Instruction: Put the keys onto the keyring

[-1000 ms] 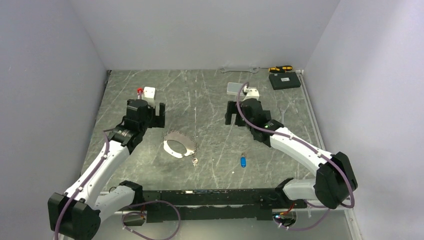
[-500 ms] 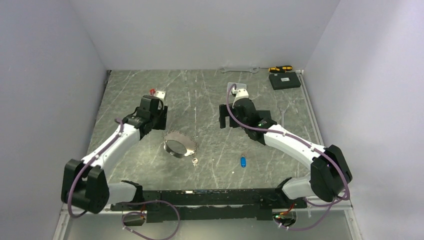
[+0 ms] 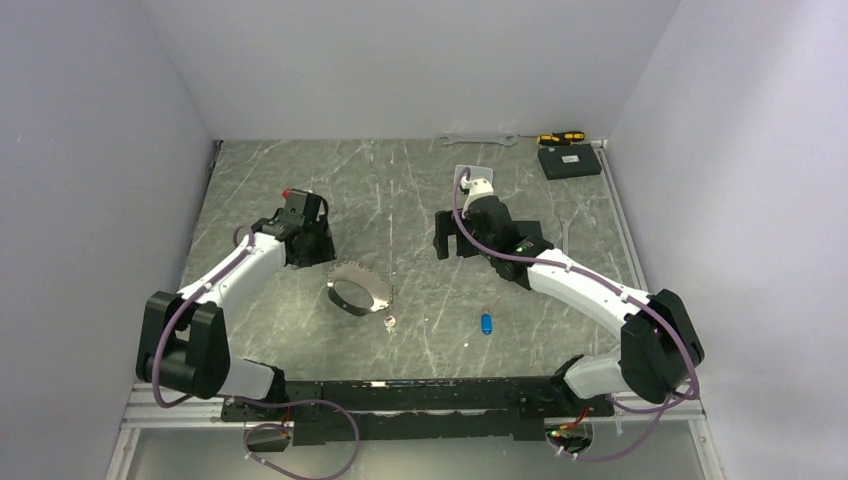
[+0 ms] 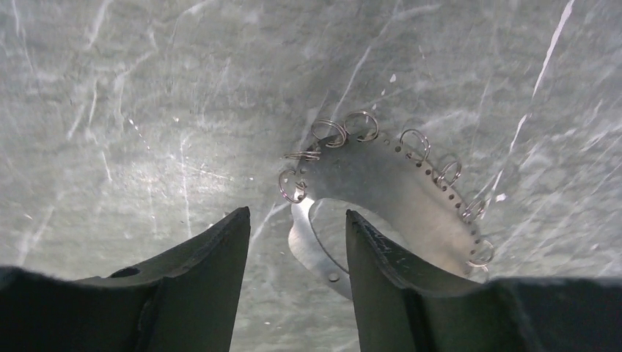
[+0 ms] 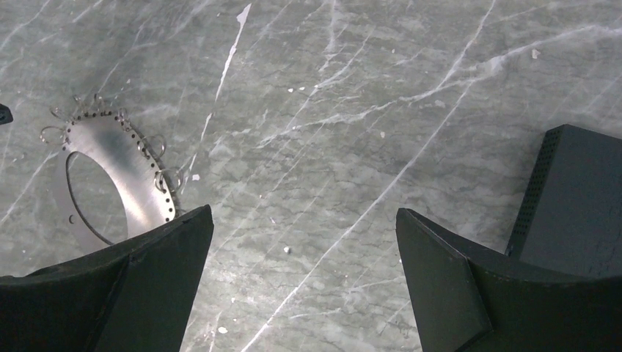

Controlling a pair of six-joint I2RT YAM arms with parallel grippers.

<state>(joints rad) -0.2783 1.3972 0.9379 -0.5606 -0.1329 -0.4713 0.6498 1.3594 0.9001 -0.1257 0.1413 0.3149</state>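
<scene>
On a grey marbled table (image 3: 400,190), the keyring (image 4: 381,176) is seen lying flat near the middle. It is a broad shiny band pierced with small holes, with little wire rings (image 4: 328,132) threaded along its outer edge. The left gripper (image 4: 297,220) is held low just beside it, jaws parted, with nothing between them but bare stone and the band's near edge. The pose is judged to be a lining-up for a pinch on the band, so that the loop can be steadied or lifted. The right gripper (image 5: 302,213) is spread wide and empty above bare table on the ring's other side, well apart from it and apparently free to fetch a key. Neither key is held. The silvery key (image 3: 390,322) is seen just beside the ring's near end; whether it touches the ring cannot be told from above. The blue-headed key (image 3: 486,323) lies well apart from the ring, on the right arm's side and within easier reach of that arm. The task is judged to be at its opening, with the blue key at least not yet threaded.
</scene>
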